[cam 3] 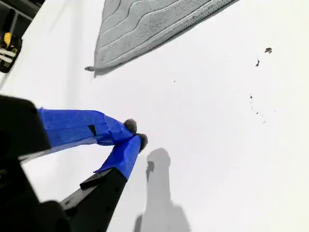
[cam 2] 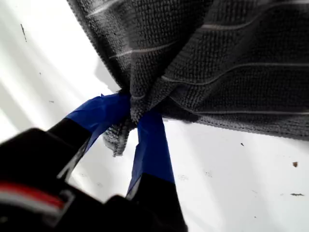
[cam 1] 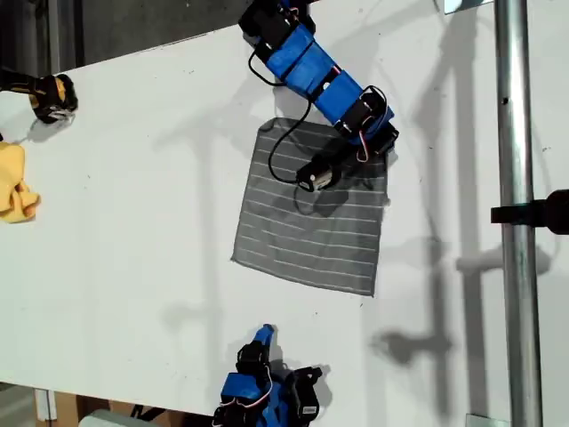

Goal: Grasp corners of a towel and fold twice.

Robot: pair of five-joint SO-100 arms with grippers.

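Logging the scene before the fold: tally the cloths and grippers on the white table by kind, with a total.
Grey striped towel: 1
Plain yellow cloth: 1
Blue-taped grippers: 2, my first gripper and my second gripper
Total: 4

Bright, even light floods the white tabletop (cam 1: 133,222) — soft grey shadows of arms and pole fall across it in the exterior view. The first wrist view is blurred at the black gripper body nearest the lens — the grey striped towel (cam 2: 217,63) stays sharp.
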